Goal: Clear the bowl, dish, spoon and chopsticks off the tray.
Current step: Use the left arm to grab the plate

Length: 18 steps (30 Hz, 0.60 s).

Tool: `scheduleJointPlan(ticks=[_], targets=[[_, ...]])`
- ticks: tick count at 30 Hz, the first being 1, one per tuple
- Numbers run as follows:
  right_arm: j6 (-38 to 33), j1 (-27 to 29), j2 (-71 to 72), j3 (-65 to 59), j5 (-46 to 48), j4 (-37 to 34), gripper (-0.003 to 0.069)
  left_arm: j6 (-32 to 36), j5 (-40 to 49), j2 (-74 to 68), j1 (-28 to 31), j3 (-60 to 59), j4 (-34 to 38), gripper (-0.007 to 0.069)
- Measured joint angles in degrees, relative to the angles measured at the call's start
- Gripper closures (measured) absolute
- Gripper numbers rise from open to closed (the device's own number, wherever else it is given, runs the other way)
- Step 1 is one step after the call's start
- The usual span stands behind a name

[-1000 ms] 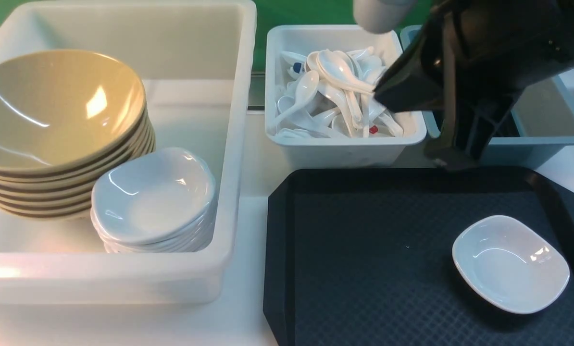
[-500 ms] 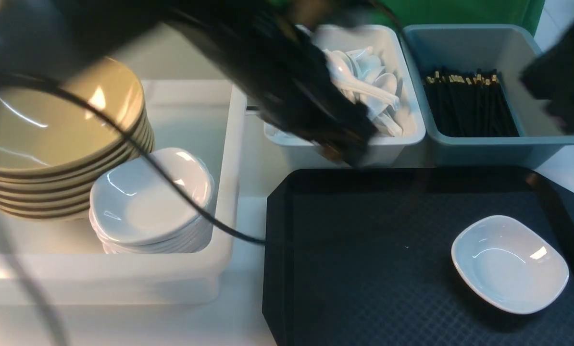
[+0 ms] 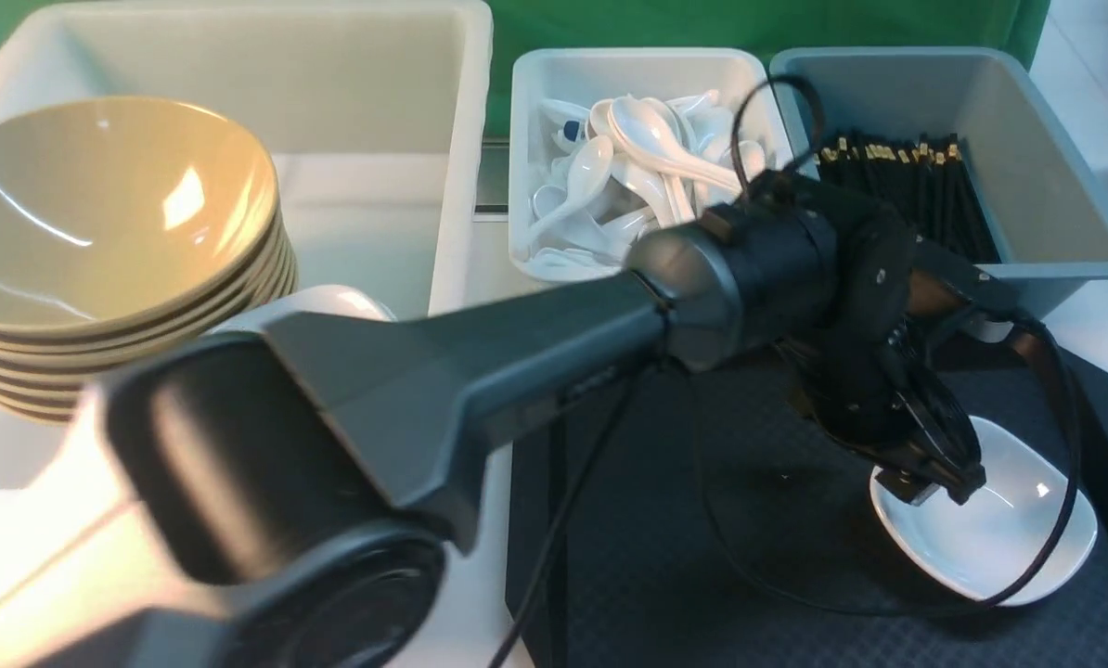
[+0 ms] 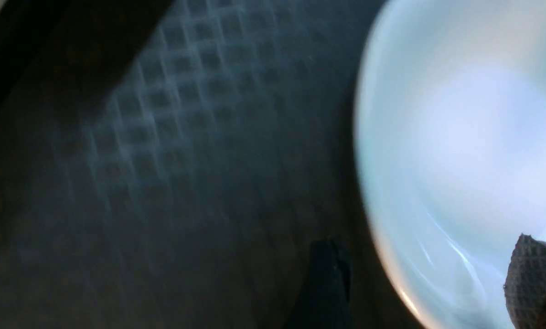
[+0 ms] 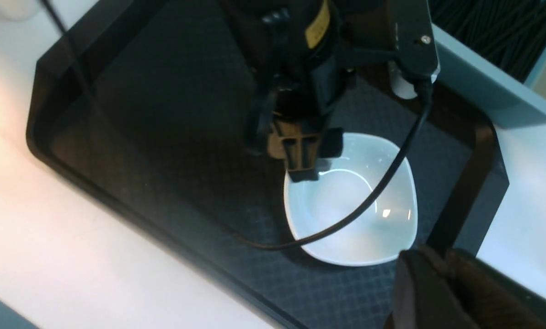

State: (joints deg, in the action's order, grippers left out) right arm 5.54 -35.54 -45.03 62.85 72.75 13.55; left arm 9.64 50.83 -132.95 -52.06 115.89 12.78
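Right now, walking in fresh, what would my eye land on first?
The big grey left arm stretching across the front view, with its open left gripper poised at the rim of the small white dish, which lies near the right end of the black tray. After that, the stack of olive-tan bowls in the white tub on the left.

Staged canteen dish-return station: sorting tubs (image 3: 238, 56) of bowls (image 3: 99, 213), spoons (image 3: 642, 139), chopsticks (image 3: 893, 172), green backdrop (image 3: 628, 23).

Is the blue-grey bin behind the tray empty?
No, the blue-grey bin holds a pile of black chopsticks with gold-banded ends.
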Motion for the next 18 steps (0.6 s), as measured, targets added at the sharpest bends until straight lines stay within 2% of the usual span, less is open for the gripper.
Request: scheduleJointPlan(ticks=[5,7,9,12,13,14,18], targets=[[0.47,0.0,0.5,-0.12,-0.05,0.0,0.0561,-1.98,-2.53,-3.62,0.0,2.76,0.88,0.0183],[-0.41,0.0,0.5,-0.32,-0.05,0.0,0.0561,-1.96,-2.26,-4.98,0.0,2.84,3.5,0.0218],[-1.04,0.0,0.54,-0.38,-0.05,0.0,0.0561,-0.92,-1.59,-5.26,0.06,3.24,6.36,0.0295],[-1.92,0.0,0.54,-0.38,-0.1,0.0,0.0561,1.82,0.26,-5.5,0.06,3.3,9.44,0.0497],[-2.06,0.0,0.54,-0.38,-0.1,0.0,0.0561,2.22,0.72,-5.5,0.06,3.3,10.72,0.0536],[-2.14,0.0,0.54,-0.38,-0.1,0.0,0.0561,3.08,1.85,-5.08,0.06,3.3,11.6,0.0572],[-2.28,0.0,0.54,-0.38,-0.1,0.0,0.0561,4.21,7.28,-1.76,0.72,3.3,10.63,0.0613]])
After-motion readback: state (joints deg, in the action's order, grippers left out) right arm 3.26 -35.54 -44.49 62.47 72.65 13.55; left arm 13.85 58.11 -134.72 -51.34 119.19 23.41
